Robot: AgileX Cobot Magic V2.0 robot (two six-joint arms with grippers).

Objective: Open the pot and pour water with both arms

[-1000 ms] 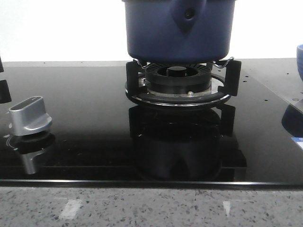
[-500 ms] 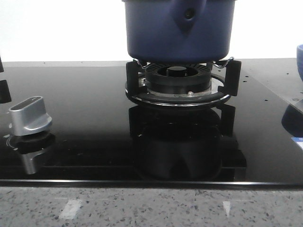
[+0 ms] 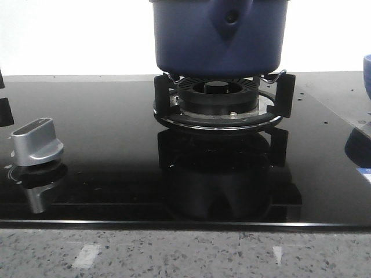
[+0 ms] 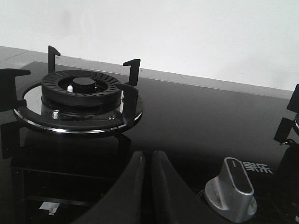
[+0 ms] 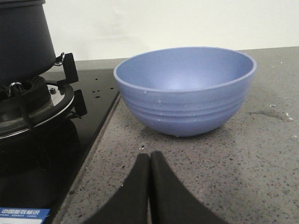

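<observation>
Centrally, the pot (image 3: 219, 37) rests on the burner grate (image 3: 223, 95), ready for opening; both grippers' fingers (image 4: 145, 175) (image 5: 148, 179) are closed and empty.

pot (image 3: 191, 40): matte dark navy walls
cooktop (image 3: 104, 145): glossy black glass, mirror-like
knob (image 3: 36, 142): brushed silver metal
bowl (image 5: 184, 91): smooth blue glaze
countertop (image 5: 233, 172): speckled grey stone

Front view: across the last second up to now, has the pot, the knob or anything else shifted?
Nothing visibly changed. The pot sits on the burner stand in the same place, the silver knob has not turned, and the blue bowl stays at the right edge. Neither pincer shows in the front view.
</observation>
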